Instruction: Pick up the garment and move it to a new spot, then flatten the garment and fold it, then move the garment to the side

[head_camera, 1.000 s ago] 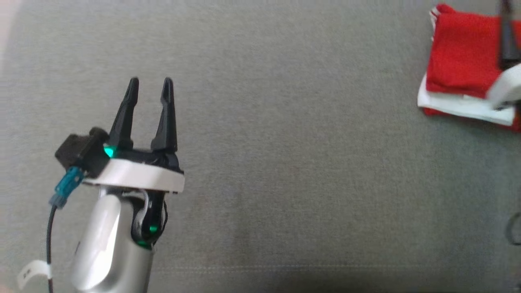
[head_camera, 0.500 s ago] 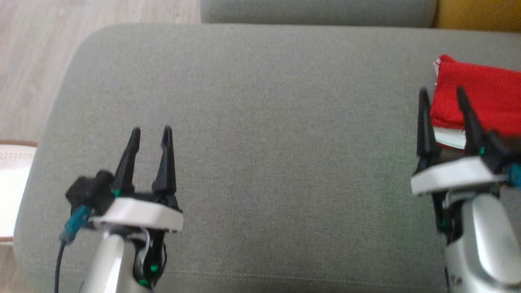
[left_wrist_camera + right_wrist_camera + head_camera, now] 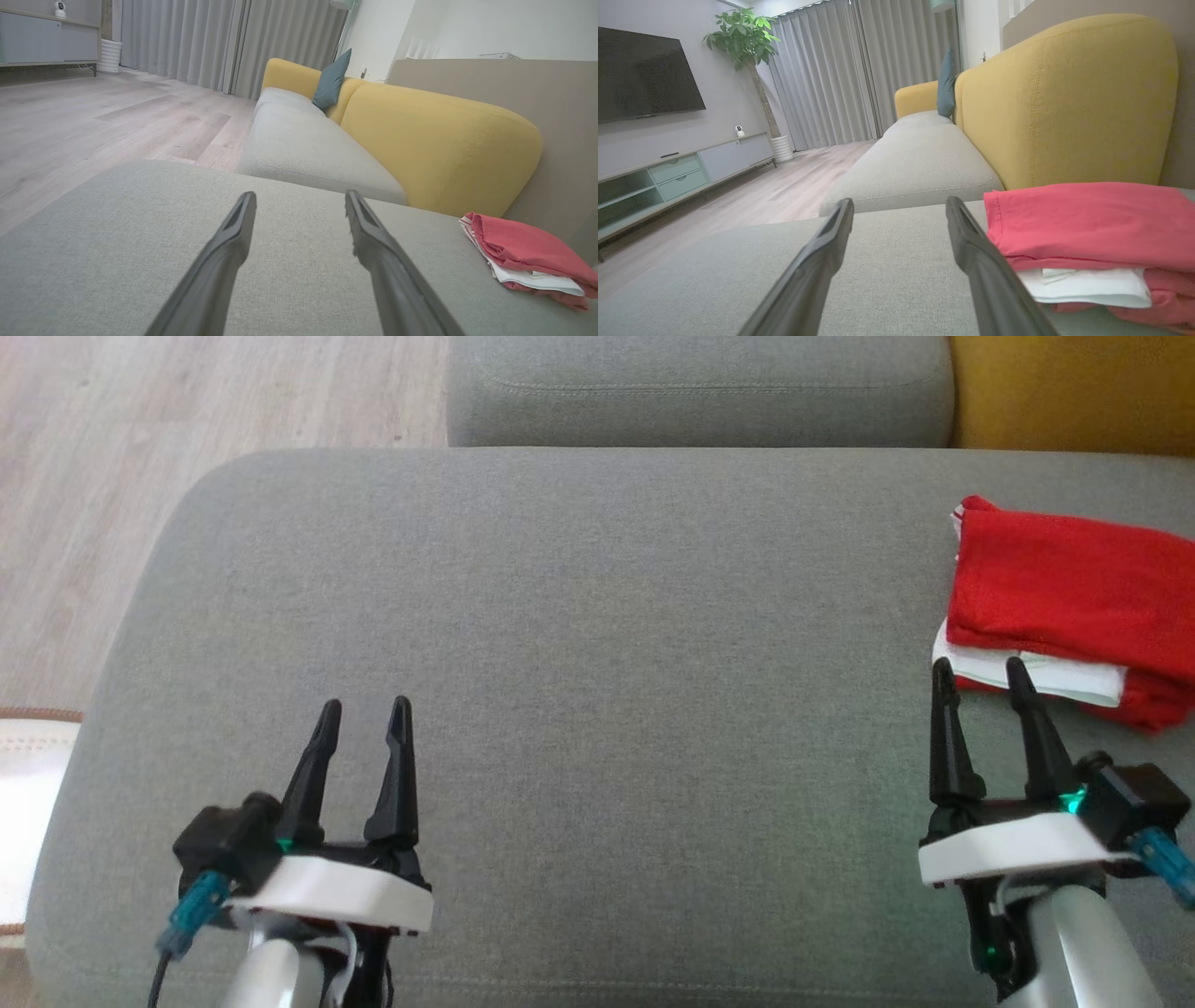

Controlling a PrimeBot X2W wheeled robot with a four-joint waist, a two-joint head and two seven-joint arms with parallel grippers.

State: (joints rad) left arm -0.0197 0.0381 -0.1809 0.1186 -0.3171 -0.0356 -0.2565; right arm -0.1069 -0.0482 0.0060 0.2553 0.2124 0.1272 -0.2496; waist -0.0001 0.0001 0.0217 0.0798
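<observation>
The folded red-and-white garment (image 3: pixel 1064 583) lies at the right end of the grey cushion (image 3: pixel 597 616), close to the cushion's far edge, where the yellow backrest (image 3: pixel 1074 392) rises. The right gripper (image 3: pixel 978 667) hangs over the cushion's near right part, jaws apart and empty, its tips just beside the garment's near edge. The left gripper (image 3: pixel 366 707) hangs over the cushion's near left part, jaws likewise apart, holding nothing.

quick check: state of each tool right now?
Left tool: open, holding nothing.
Right tool: open, holding nothing, close to the folded garment.
</observation>
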